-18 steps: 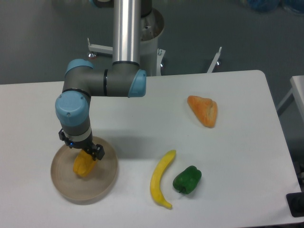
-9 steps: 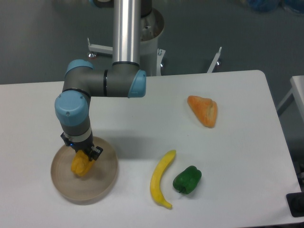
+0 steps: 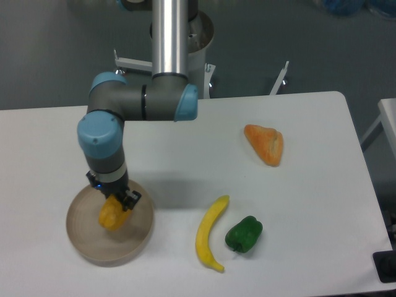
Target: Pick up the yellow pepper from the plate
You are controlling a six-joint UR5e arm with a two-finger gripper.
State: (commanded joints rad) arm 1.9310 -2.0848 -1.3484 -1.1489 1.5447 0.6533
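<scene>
Grasp step: the claw (image 3: 115,205) was closed on the yellow pepper (image 3: 112,216), which sat over the plate (image 3: 93,247); the next move apparently called for a straight lift

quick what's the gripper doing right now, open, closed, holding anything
Gripper: closed on the yellow pepper, over the plate. Whether the pepper has cleared the plate cannot be told.

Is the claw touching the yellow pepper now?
Touching. The fixed camera shows the claw directly over the yellow pepper above the plate, its dark fingers overlapping the pepper's top with no gap.
</scene>
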